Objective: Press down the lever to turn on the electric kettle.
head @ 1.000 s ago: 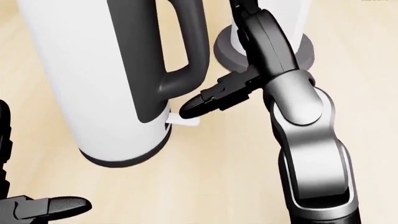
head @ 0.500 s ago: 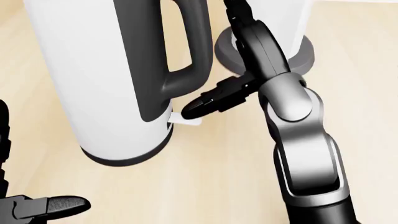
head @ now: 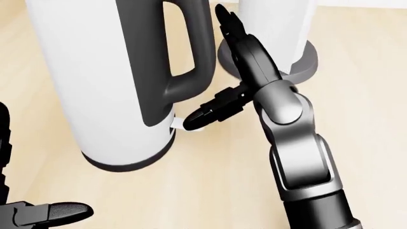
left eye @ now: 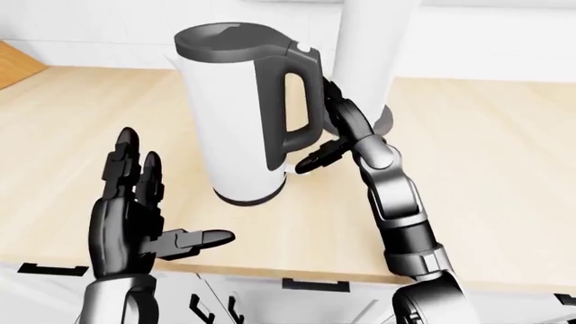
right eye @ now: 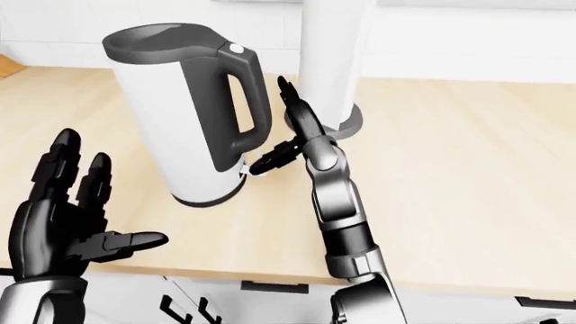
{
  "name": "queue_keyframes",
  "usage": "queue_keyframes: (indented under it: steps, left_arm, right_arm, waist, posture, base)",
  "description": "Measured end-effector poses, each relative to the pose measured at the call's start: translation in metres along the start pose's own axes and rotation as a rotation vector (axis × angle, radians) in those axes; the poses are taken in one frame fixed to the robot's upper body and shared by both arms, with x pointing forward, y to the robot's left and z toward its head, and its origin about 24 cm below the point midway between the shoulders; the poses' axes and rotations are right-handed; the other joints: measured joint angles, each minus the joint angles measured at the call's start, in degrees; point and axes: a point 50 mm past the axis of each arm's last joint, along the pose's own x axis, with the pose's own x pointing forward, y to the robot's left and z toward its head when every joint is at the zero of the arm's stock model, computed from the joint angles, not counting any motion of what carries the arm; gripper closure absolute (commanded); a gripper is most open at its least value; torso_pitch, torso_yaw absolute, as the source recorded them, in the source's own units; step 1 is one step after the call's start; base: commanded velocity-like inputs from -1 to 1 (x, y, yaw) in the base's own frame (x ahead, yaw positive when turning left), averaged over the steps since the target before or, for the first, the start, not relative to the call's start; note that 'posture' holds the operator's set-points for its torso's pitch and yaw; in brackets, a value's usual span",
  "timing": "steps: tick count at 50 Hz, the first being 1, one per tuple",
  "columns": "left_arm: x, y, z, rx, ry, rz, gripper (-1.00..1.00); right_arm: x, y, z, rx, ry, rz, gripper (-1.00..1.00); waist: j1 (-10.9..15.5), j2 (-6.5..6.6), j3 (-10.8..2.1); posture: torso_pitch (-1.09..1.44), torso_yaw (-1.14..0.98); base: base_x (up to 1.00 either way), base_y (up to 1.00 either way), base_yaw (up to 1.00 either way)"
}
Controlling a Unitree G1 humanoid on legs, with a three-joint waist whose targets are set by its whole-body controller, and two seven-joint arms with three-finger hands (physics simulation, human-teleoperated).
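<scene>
Fingers [head: 210,112] of the right hand [head: 245,62] are spread open and grip nothing: one dark finger reaches toward the left of the head view, its tip lying on the small white lever [head: 184,125] at the foot of the kettle [left eye: 238,115], while the others point up alongside the dark handle [left eye: 292,101]. The lever juts from the kettle's lower edge, just above its dark base ring. The kettle stands upright on the pale wooden bench [left eye: 486,155], white-bodied with an open dark rim, near the middle of the left-eye view. Just beside it, toward the right, a white cylinder [right eye: 333,47] rises from a grey round foot. The left hand [left eye: 135,209] is held up at the lower left, well apart from the kettle, palm open, fingers splayed and holding nothing.
</scene>
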Motion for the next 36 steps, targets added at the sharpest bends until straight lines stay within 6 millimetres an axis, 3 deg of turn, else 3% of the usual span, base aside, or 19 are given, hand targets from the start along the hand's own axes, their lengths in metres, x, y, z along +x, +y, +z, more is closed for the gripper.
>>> queue_keyframes:
  steps: [14,36]
  left_arm:
    - [0.001,0.000,0.000,-0.004,-0.001,-0.003,-1.00]
    - [0.000,0.000,0.002,-0.006,-0.009,-0.004,-1.00]
  right_arm:
    - [0.009,0.002,-0.003,-0.009,0.017,0.011,-1.00]
    - [0.016,0.008,-0.005,-0.012,-0.008,0.058,-1.00]
  waist:
    - [0.12,0.82,0.34]
    - [-0.07,1.82,-0.30]
  posture:
    - [0.00,0.00]
    - [0.00,0.00]
  base:
    - [0.00,0.00,0.00]
    - [0.00,0.00,0.00]
